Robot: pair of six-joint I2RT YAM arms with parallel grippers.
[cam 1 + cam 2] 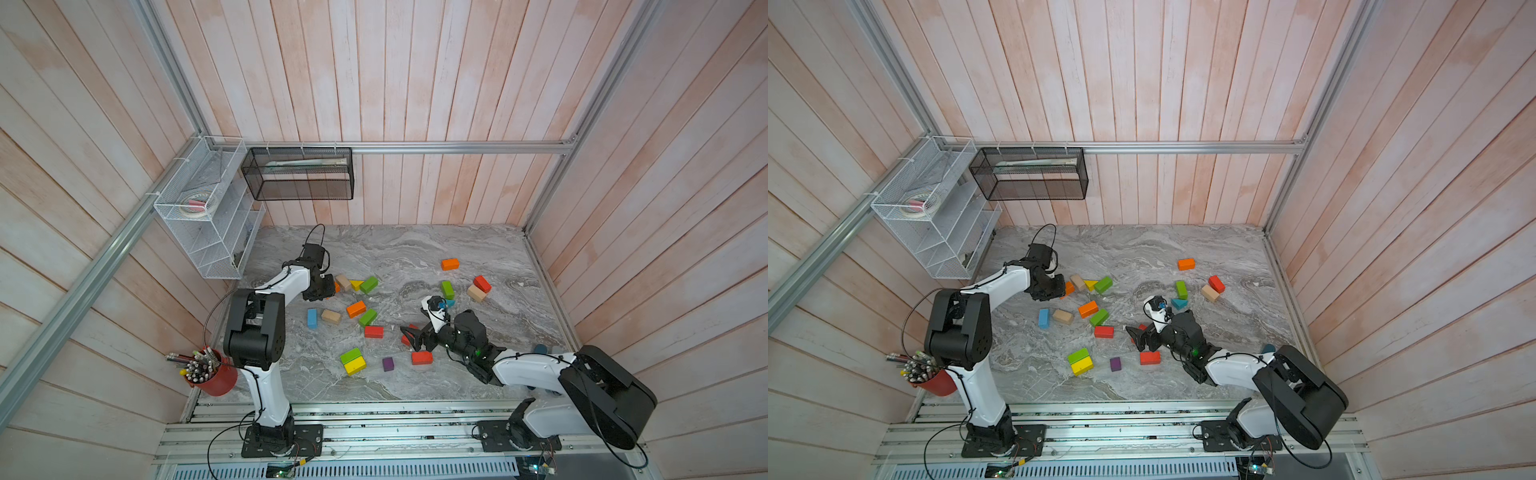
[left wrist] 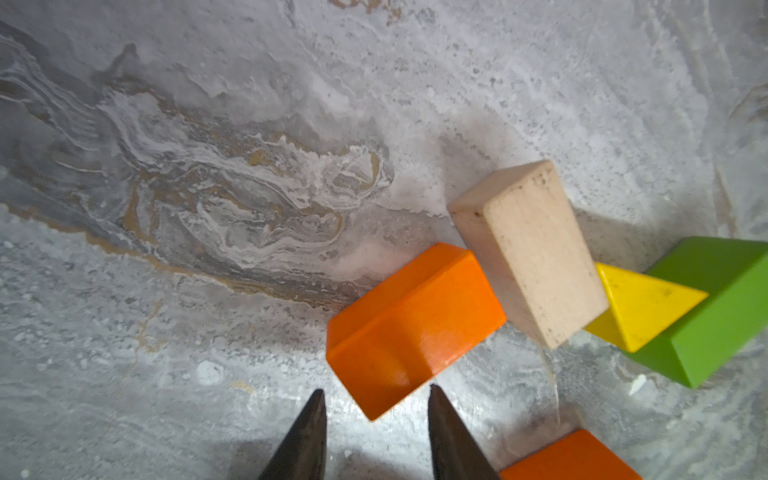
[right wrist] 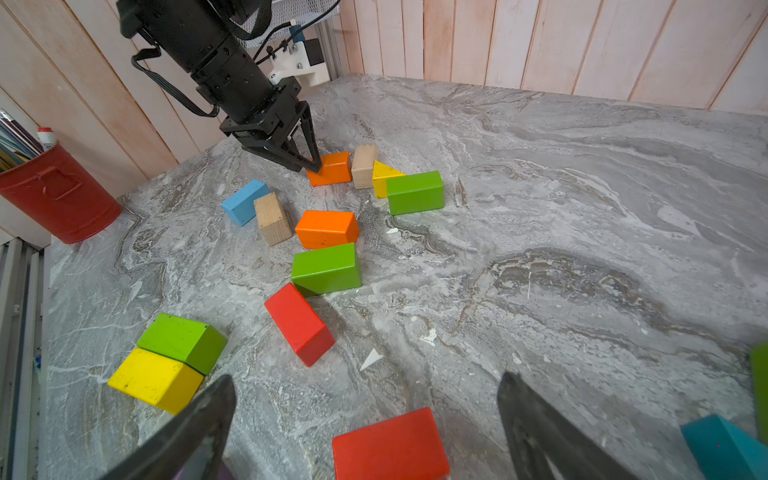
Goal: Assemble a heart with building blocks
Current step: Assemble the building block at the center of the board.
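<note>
As the building blocks (image 1: pixel 356 308) lay scattered, my barely parted, empty left claw (image 2: pixel 376 388) met an orange brick (image 2: pixel 415 324) at nine o'clock on the counter (image 1: pixel 415 249), likely to shove it; my right claw (image 3: pixel 368 378) gaped empty above a red brick (image 3: pixel 390 444).

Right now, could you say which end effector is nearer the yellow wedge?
Left end effector, at the orange brick near the wedge; right end effector farther, over a red brick.
</note>
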